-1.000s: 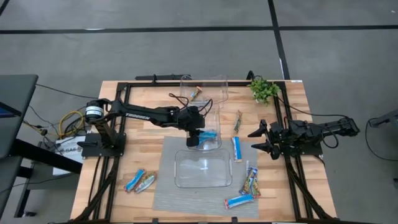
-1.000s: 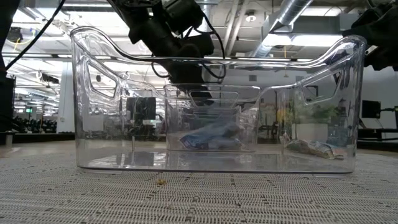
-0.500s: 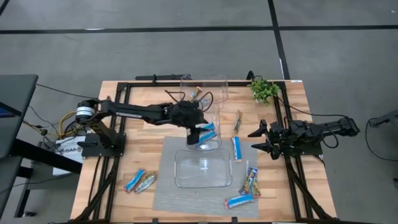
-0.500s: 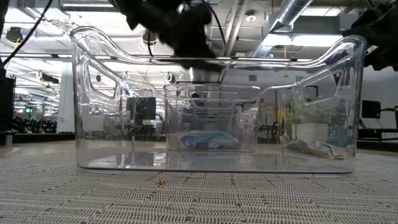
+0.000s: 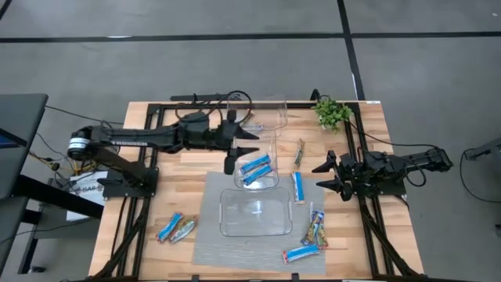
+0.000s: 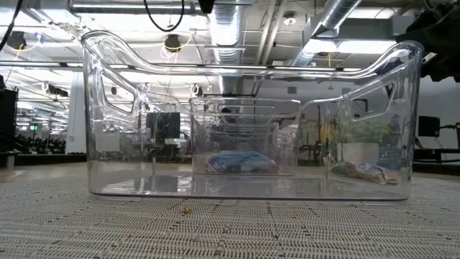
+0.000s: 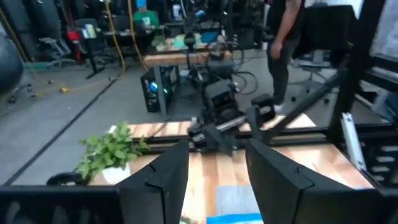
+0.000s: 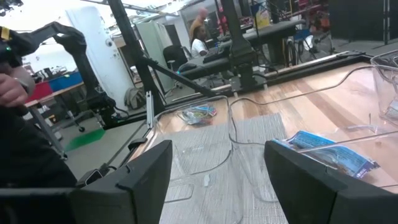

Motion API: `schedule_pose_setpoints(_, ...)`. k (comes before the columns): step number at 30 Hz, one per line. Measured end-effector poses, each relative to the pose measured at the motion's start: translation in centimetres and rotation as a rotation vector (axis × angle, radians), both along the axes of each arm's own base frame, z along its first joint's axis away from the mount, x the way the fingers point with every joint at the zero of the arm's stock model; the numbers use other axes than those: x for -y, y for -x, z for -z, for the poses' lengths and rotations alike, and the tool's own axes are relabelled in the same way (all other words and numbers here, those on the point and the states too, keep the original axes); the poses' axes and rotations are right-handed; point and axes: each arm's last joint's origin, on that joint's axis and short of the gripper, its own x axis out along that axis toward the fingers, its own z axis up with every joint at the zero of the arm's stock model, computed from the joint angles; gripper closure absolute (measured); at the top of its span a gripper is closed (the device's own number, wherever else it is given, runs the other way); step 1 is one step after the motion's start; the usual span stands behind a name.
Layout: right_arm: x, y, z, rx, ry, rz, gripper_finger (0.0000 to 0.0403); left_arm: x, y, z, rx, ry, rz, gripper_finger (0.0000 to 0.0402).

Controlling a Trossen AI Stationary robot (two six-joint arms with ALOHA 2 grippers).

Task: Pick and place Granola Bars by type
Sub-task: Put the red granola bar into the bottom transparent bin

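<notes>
High view shows two blue-and-white wrapped granola bars (image 5: 255, 168) in my small clear plastic bin (image 5: 270, 182) — my left pincer (image 5: 235, 150) stands apart and empty, many bars wait.

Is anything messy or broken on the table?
Nothing looks broken or spilled. Several bars lie loose outside the bins: a pair by the mat's left edge, others right of the big bin. The small bin holds two blue bars; the big bin looks empty.
</notes>
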Motion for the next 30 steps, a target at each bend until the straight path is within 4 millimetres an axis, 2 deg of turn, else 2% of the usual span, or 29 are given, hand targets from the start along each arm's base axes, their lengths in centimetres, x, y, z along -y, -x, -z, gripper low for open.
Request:
schedule_pose_setpoints(7, 0.0, 0.0, 0.0, 0.0, 0.0, 0.0, 0.0154, 2.7, 0.8, 0.2, -0.087, 0.069, 0.182, 0.0248)
schedule_pose_setpoints(14, 0.0, 0.0, 0.0, 0.0, 0.0, 0.0, 0.0154, 8.0, 2.1, 1.1, -0.232, 0.112, 0.466, 0.0248)
schedule_pose_setpoints(23, 0.0, 0.0, 0.0, 0.0, 0.0, 0.0, 0.0154, 15.9, 6.2, 2.5, -0.458, 0.114, 0.884, 0.0248)
schedule_pose_setpoints(26, 0.0, 0.0, 0.0, 0.0, 0.0, 0.0, 0.0154, 18.0, 7.8, 2.4, -0.51, 0.163, 1.022, 0.0248)
schedule_pose_setpoints(30, 0.0, 0.0, 0.0, 0.0, 0.0, 0.0, 0.0154, 19.8, 9.4, 2.2, -0.549, 0.2, 1.159, 0.0248)
